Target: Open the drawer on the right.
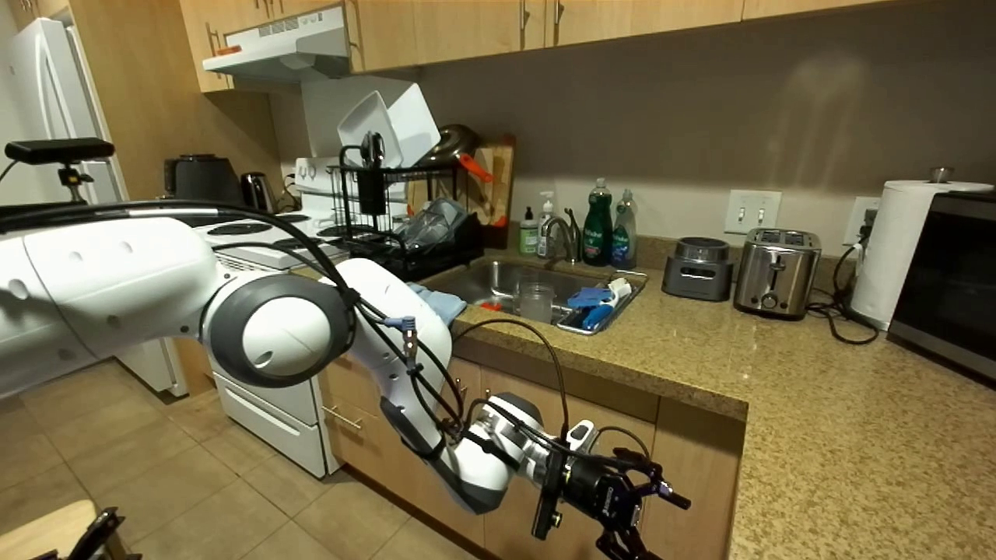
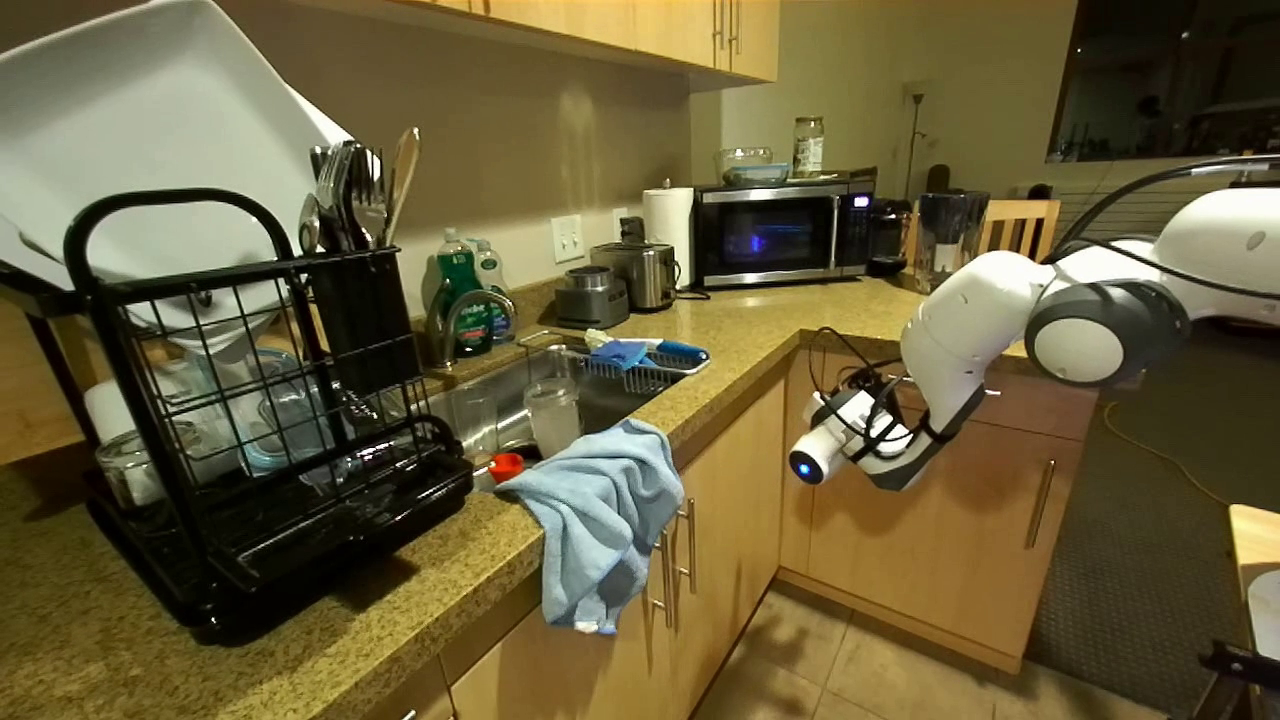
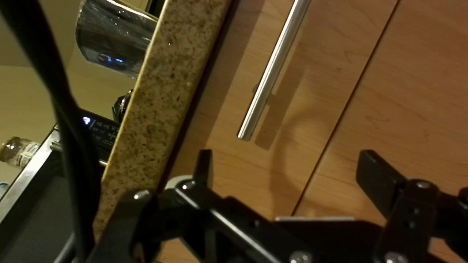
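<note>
The wooden drawer (image 3: 321, 84) is sitting closed beneath a speckled countertop (image 3: 172, 73) bearing a microwave (image 2: 775, 235). A white arm (image 2: 970, 310) is hanging bent before it, partly covering it in an exterior view; the gripper (image 3: 287, 166) is holding nothing, jaws standing wide apart. The handle (image 3: 270, 75) is running off the wrist view's top.

Nothing is reading clearly: labels (image 1: 596, 236) are blurring on the green bottle (image 1: 599, 204) and jar (image 2: 808, 133), higher than the claw (image 3: 285, 160).

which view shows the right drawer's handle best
The wrist view: the handle appears large and unblocked, though cut by the top edge. In an exterior view, the arm covers much of it; elsewhere it is unseen.
</note>
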You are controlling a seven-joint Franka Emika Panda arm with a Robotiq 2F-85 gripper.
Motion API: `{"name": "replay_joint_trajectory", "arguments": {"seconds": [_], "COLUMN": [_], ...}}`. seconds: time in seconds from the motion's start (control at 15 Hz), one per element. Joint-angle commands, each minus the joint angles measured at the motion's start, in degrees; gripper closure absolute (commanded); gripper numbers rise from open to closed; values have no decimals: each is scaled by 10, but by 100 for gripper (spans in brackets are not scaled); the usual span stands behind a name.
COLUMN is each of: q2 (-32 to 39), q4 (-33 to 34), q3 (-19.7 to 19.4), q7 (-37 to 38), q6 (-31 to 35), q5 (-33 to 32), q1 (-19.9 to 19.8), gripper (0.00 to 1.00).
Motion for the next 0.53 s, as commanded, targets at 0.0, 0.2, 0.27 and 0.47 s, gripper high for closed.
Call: {"name": "replay_joint_trajectory", "arguments": {"seconds": [0.0, 0.2, 0.27, 0.47], "q2": [8, 1, -2, -4], "q4": [11, -6, -12, -21], "q3": [-9, -19, -22, -25], "q7": [-29, -21, -15, -13], "q6": [31, 44, 45, 49], "q5": [-15, -17, -17, -14], "q1": [-13, -15, -14, -14], "gripper": [0, 0, 0, 0]}}
